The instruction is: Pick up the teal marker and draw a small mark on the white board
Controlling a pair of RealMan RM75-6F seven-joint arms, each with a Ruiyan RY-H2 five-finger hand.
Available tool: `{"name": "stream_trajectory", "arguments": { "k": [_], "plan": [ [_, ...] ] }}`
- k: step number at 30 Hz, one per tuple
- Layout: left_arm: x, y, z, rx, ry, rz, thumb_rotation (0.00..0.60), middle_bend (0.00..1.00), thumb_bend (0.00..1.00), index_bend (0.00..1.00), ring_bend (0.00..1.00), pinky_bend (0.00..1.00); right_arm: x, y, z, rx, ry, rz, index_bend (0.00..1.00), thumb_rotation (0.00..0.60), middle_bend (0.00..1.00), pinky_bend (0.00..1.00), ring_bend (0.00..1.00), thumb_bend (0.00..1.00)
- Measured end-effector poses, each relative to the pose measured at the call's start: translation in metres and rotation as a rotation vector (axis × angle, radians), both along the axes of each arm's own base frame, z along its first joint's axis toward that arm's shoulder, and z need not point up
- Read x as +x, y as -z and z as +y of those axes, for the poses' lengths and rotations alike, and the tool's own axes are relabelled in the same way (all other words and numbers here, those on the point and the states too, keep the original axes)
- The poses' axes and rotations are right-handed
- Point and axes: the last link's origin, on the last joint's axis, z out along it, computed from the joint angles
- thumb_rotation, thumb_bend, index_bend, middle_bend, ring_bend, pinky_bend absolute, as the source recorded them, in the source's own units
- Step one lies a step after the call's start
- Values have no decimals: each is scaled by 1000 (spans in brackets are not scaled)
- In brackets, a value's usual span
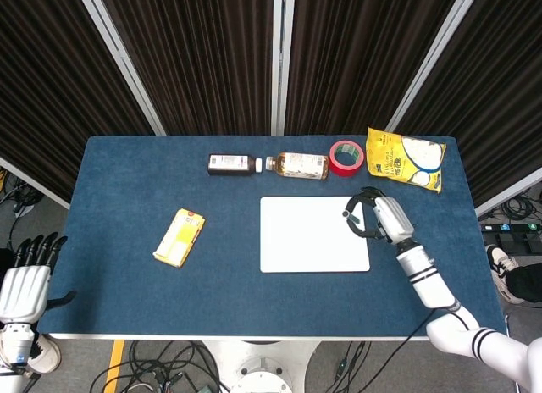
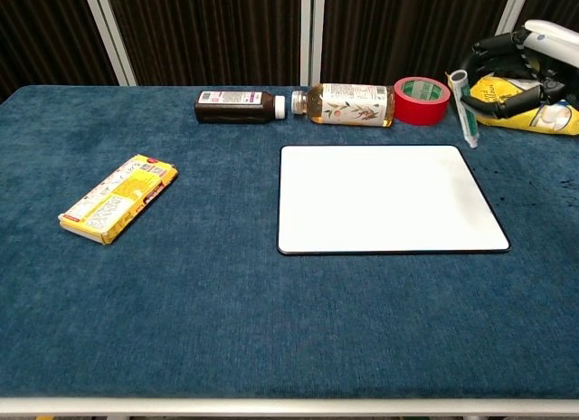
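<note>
The white board (image 1: 314, 233) (image 2: 384, 199) lies flat in the middle of the blue table. My right hand (image 1: 373, 216) (image 2: 520, 69) hovers over the board's far right corner and grips the teal marker (image 2: 463, 108) (image 1: 356, 214). In the chest view the marker stands nearly upright, its tip pointing down just above the board's right edge, clear of the surface. My left hand (image 1: 24, 283) hangs off the table's near left corner, fingers spread and holding nothing; it does not show in the chest view.
Along the far edge lie a dark bottle (image 1: 231, 163), an amber bottle (image 1: 296, 165), a red tape roll (image 1: 345, 157) and a yellow bag (image 1: 404, 158). A yellow box (image 1: 179, 237) lies left of the board.
</note>
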Motion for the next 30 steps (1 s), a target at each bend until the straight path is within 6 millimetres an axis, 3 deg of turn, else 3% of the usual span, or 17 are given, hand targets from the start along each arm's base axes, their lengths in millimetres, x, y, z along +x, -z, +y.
{"name": "stream_trajectory", "arguments": {
  "k": [9, 15, 21, 30],
  "plan": [
    [-3, 0, -3, 1, 2, -10, 600, 62, 0, 105, 1, 10, 32, 56, 3, 120, 126, -305, 750, 600, 607, 187, 347, 547],
    [-7, 2, -4, -4, 0, -21, 600, 61, 0, 105, 1, 10, 41, 88, 6, 134, 192, -378, 759, 600, 611, 186, 347, 546],
    [-12, 3, -5, -11, -10, -31, 600, 62, 0, 105, 1, 10, 48, 112, 5, 131, 224, -402, 759, 600, 610, 186, 347, 549],
    [-16, 4, -5, -12, -14, -37, 600, 62, 0, 105, 1, 10, 56, 131, 1, 106, 251, -457, 759, 600, 610, 186, 347, 572]
  ]
}}
